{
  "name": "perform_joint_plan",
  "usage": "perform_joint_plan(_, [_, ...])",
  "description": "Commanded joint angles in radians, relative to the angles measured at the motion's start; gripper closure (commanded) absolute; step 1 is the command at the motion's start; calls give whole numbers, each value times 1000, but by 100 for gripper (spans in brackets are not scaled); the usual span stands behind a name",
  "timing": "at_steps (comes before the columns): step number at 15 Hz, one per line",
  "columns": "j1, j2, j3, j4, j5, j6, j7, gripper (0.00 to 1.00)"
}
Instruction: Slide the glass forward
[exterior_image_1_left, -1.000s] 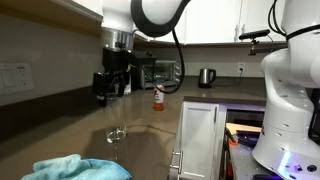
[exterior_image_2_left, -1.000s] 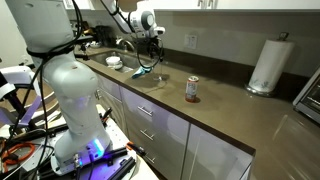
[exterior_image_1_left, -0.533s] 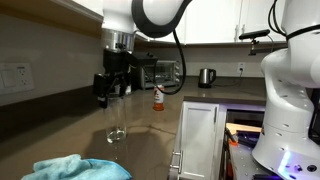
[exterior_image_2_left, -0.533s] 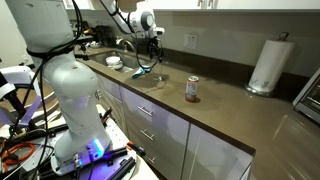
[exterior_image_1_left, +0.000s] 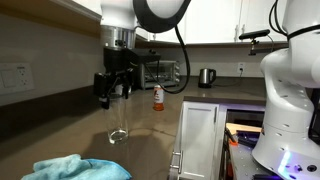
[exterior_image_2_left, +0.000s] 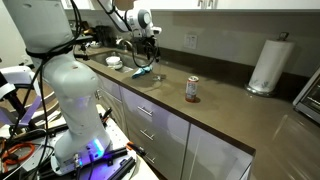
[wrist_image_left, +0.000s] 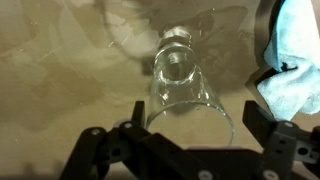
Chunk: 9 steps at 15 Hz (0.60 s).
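The glass (exterior_image_1_left: 117, 125) is tall and clear and stands upright on the brown counter. In the wrist view the glass (wrist_image_left: 185, 88) is seen from above, its rim between the two dark fingers. My gripper (exterior_image_1_left: 112, 97) hangs just above it, open, with one finger on each side and not touching it. The gripper also shows in the wrist view (wrist_image_left: 185, 142) and in an exterior view (exterior_image_2_left: 144, 55), where the glass can be made out below it.
A blue cloth (exterior_image_1_left: 75, 168) lies on the counter close to the glass and shows in the wrist view (wrist_image_left: 295, 60). A small orange-labelled can (exterior_image_1_left: 157, 98) stands farther along the counter (exterior_image_2_left: 192, 89). A toaster oven (exterior_image_1_left: 160, 73), a kettle (exterior_image_1_left: 206, 77) and a paper towel roll (exterior_image_2_left: 267, 65) stand by the wall.
My gripper has moved slightly sideways. The glass has not moved.
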Motion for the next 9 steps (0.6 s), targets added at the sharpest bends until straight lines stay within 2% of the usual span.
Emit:
perform_joint_plan(1, [7,-30,7,-12,8,-32,33,0])
perform_joint_plan(4, [4,-30,6,-17,10,-23,33,0])
perform_joint_plan(5, [4,-30,5,-19,12,-19,29,5])
perform_joint_plan(6, [3,-30,5,-19,10,-18,31,5])
perform_joint_plan(8, [2,-31,3,-27,13,-6,27,0])
perform_joint_plan(9, [-2,-29,-2,-27,15,-2,19,1])
